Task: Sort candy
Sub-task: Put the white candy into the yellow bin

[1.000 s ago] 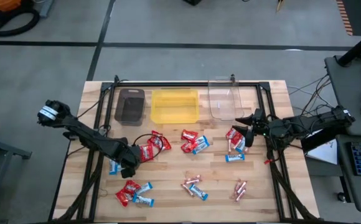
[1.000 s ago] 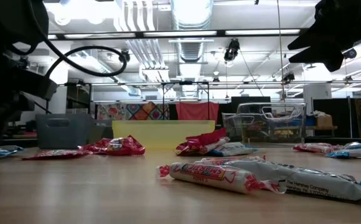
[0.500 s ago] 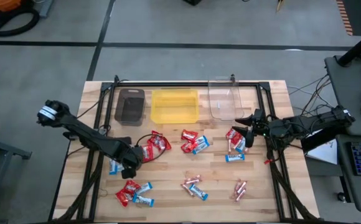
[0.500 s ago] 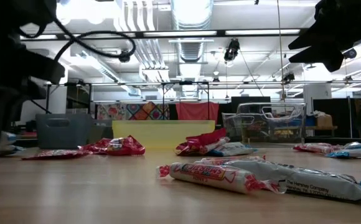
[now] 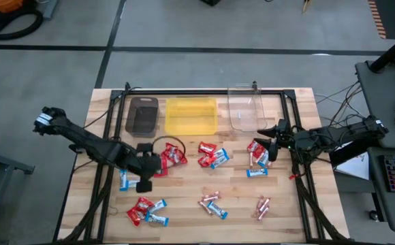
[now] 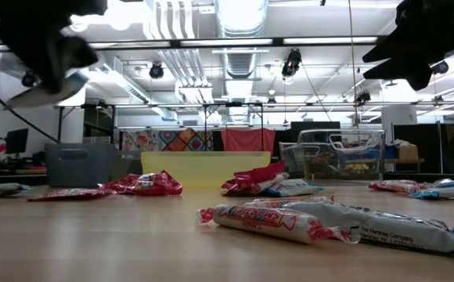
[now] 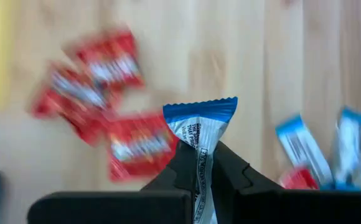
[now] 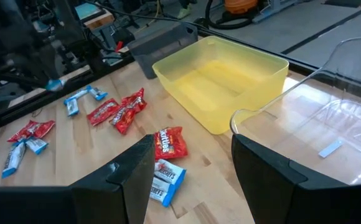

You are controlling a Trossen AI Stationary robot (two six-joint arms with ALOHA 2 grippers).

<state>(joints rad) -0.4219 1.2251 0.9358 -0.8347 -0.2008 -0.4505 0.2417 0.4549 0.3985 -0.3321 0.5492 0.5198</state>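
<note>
Item: left claw (image 7: 200, 163) pinched on a blue-and-white bar (image 7: 200, 127), lifted above the table (image 5: 184, 214); step: carry, next needing a bin (image 5: 247, 109) chosen for release; right claw (image 8: 193, 163) half open, waiting near the clear one.

Two dark jointed arms — black cables

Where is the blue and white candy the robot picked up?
The blue-and-white bar is pinched in the left gripper, lifted above the table's left side, next to the red packets and in front of the dark grey bin.
</note>
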